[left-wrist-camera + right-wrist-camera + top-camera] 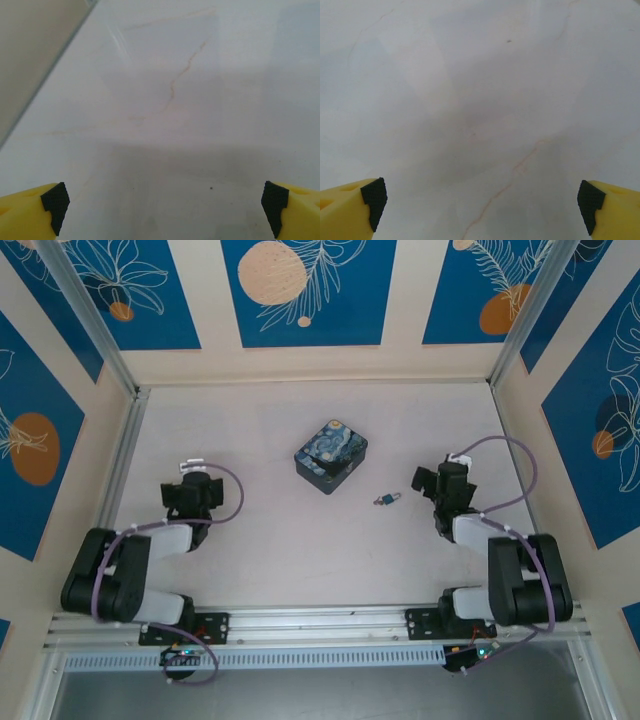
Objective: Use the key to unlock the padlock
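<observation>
Top external view: on the pale marbled table (pixel 270 550), a tiny silvery-blue padlock (pixel 390 499), lying flat right of centre. Placed to the near right of a dark-blue painted tin (pixel 331 456), near it but not touching. Closer to the right gripper (pixel 447 488) than to the left gripper (pixel 192 490), and held by neither. As for the key, it sticks out from the left side of the padlock.

Left arm folded at the near left, its wrist end hanging above bare table, well left of the tin. Right arm folded at the near right, its wrist end just right of the padlock, not over it. A purple cable (pixel 232 490) looped off the left wrist, a second purple cable (pixel 520 455) arching off the right wrist toward the right wall.

Left wrist view: left gripper (pixel 164 207) spread wide, yellow fingers (pixel 20 215) tipped with black at the two lower corners. Between them, nothing but white, faintly veined table (pixel 190 100). A strip of beige wall (pixel 30 50) at the upper left corner.

Right wrist view: right gripper (pixel 482 205) likewise spread wide, black pads (pixel 374 200) far apart, pinching nothing. Bare table (pixel 485 100) beneath, crossed by a thin tan vein.
</observation>
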{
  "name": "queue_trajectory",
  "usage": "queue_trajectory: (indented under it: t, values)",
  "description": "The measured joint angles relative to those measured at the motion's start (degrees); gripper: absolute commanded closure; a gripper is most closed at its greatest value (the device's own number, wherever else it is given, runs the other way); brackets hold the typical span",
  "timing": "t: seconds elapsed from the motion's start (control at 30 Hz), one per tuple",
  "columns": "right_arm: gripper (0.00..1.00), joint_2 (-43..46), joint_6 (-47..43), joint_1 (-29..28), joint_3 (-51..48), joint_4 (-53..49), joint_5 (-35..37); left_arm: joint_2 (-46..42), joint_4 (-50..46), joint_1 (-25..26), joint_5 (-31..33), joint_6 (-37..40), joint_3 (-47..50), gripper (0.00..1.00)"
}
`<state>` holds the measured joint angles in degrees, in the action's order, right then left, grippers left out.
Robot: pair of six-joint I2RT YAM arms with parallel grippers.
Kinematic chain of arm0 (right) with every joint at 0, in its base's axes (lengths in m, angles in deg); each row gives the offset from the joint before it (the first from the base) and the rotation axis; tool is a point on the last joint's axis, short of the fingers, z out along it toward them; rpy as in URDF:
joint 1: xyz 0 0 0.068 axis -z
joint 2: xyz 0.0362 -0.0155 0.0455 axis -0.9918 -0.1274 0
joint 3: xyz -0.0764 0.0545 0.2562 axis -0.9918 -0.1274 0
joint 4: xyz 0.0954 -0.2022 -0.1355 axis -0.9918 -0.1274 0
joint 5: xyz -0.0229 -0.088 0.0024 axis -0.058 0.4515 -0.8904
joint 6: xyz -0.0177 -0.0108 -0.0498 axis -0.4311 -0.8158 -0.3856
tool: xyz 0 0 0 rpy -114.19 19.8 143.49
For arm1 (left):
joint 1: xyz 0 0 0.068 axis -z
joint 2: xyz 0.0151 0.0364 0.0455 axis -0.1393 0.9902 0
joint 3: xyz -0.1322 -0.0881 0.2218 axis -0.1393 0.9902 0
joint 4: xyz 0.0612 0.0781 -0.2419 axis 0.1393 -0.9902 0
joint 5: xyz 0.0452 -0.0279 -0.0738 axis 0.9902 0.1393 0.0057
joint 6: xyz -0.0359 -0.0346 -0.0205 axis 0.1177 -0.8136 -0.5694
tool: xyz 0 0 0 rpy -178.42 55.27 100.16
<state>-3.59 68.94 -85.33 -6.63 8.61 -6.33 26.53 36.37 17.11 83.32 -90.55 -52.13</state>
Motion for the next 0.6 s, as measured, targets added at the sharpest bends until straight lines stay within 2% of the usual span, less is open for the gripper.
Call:
queue_trajectory:
  t: [0.07,0.17,0.27,0.6]
  values:
    - [0.03,-5.3,-2.9,0.6,-1.1,10.1,-5.1,2.0,2.6,-1.4,-5.1,1.1,-0.5,0.0]
    - [0.01,-8.5,-5.2,1.7,-1.1,12.7,-11.3,3.4,6.8,-3.7,-12.9,2.1,-0.8,0.0]
    - [0.01,-8.7,-6.4,2.1,-0.9,15.5,-13.9,4.2,9.3,-4.4,-17.2,2.6,-0.8,0.0]
    - [0.01,-8.6,-7.9,2.2,-0.7,17.0,-17.4,4.3,11.6,-4.4,-21.6,2.7,-0.8,0.0]
